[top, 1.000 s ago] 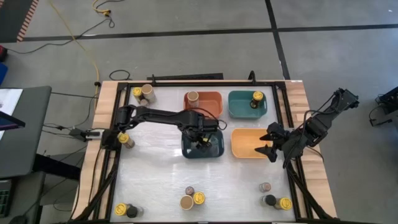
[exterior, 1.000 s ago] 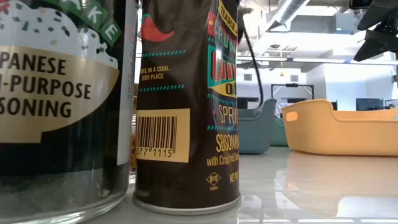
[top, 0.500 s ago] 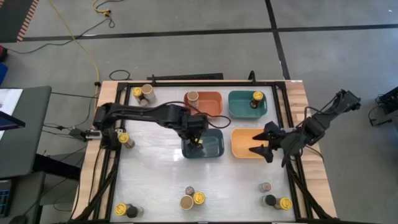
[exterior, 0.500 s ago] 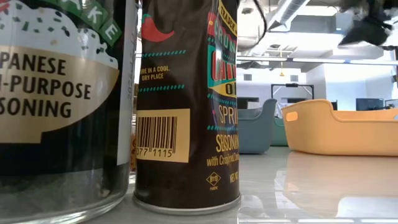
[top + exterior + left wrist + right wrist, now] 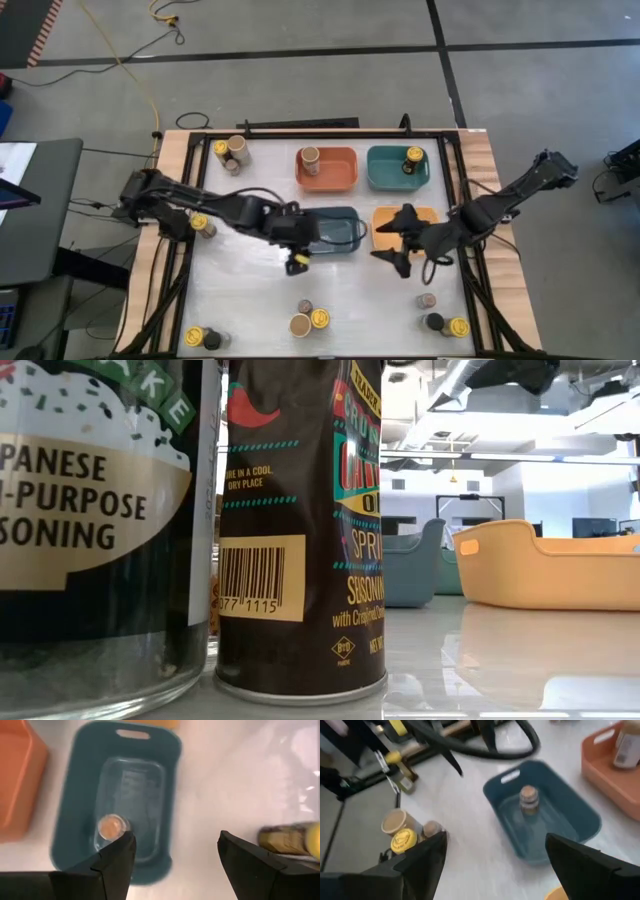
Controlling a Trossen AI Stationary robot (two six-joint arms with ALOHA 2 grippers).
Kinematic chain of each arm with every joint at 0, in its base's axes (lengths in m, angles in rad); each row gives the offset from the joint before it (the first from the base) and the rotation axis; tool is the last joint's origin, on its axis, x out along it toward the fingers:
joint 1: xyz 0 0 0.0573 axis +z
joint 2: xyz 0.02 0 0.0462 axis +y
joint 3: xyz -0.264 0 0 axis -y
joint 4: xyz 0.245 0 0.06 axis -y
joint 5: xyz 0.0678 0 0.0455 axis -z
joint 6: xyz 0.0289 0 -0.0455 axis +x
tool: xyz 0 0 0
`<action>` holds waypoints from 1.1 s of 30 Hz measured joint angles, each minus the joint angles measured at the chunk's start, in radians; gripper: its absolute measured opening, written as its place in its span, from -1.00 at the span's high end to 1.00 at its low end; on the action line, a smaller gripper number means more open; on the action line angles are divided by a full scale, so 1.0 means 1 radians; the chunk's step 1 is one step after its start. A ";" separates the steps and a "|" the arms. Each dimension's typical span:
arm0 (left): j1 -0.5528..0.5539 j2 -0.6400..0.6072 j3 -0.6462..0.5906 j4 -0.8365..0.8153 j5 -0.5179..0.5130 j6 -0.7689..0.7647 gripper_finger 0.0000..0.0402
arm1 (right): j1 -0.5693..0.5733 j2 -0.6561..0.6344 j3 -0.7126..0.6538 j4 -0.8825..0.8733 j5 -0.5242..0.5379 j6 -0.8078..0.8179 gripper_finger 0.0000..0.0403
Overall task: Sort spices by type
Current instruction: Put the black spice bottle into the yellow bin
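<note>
A: Left gripper (image 5: 175,857)?
B: Fingers spread, empty. A brown-top jar (image 5: 111,826) sits in the blue bin (image 5: 82,780), just past one finger.
A: Right gripper (image 5: 495,862)?
B: Wide apart, empty. Same jar (image 5: 529,800) ahead between the fingers; tan-lid and yellow-lid jars (image 5: 400,832) beside one finger.

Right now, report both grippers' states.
Left gripper: open, holding nothing, above the blue bin.
Right gripper: open, holding nothing.
</note>
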 joint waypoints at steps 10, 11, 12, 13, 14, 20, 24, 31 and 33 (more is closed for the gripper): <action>-0.165 -0.366 -0.435 0.367 -0.065 -0.115 -0.34 | 0.001 0.360 0.440 -0.552 -0.196 0.235 -0.81; -0.184 -0.395 -0.468 0.398 -0.072 -0.126 -0.34 | 0.003 0.388 0.472 -0.602 -0.243 0.261 -0.81; -0.201 -0.418 -0.495 0.424 -0.082 -0.137 -0.34 | 0.008 0.417 0.496 -0.646 -0.285 0.288 -0.81; -0.219 -0.436 -0.519 0.452 -0.091 -0.148 -0.34 | 0.015 0.441 0.513 -0.683 -0.316 0.315 -0.81; -0.237 -0.450 -0.537 0.464 -0.098 -0.162 -0.34 | 0.027 0.463 0.521 -0.707 -0.336 0.341 -0.81; -0.323 -0.466 -0.568 0.468 -0.121 -0.220 -0.34 | 0.149 0.563 0.523 -0.776 -0.455 0.492 -0.81; -0.348 -0.457 -0.568 0.475 -0.127 -0.241 -0.34 | 0.230 0.595 0.523 -0.777 -0.506 0.615 -0.81; -0.361 -0.450 -0.568 0.475 -0.130 -0.270 -0.34 | 0.336 0.594 0.521 -0.848 -0.506 0.827 -0.81; -0.361 -0.450 -0.568 0.478 -0.131 -0.270 -0.34 | 0.357 0.593 0.516 -0.853 -0.517 0.859 -0.81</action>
